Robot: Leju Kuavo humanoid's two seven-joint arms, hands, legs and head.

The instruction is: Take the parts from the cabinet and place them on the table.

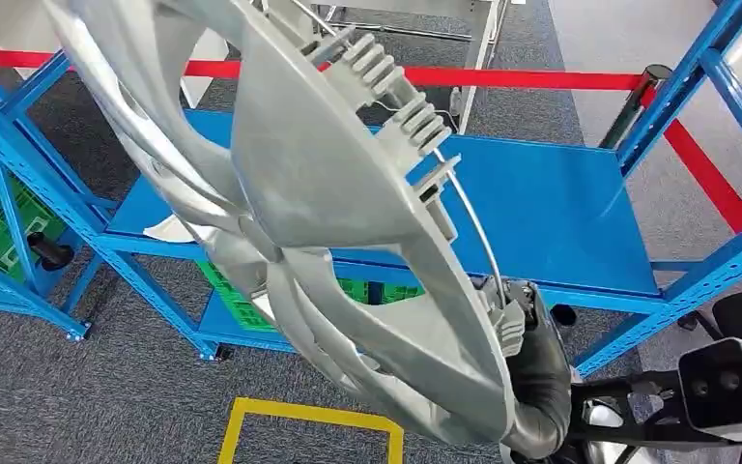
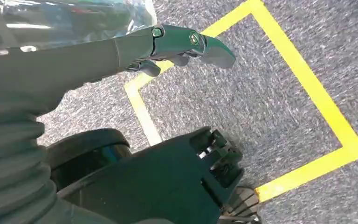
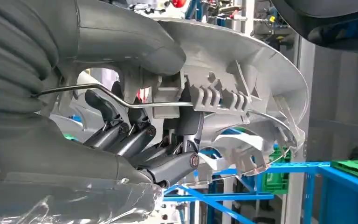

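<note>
While the right hand (image 1: 531,387) grasps the silver wheel cover (image 1: 328,213) by its rim at the lower right of the head view, the part stands tilted and lifted clear of the blue rack (image 1: 560,203), spanning the upper left and middle of the frame. In the right wrist view the thumb lies over the outer face and the dark fingers (image 3: 135,140) hook behind the rim, beside the wire retaining ring (image 3: 121,100). The hold is at one edge only; I judge the broad part could swing or slip. The cover hides much of the camera's forward sight, so a knock against the rack's posts is possible. The left hand (image 2: 186,44) hangs released above the yellow floor marking (image 2: 307,84), offering no support.
</note>
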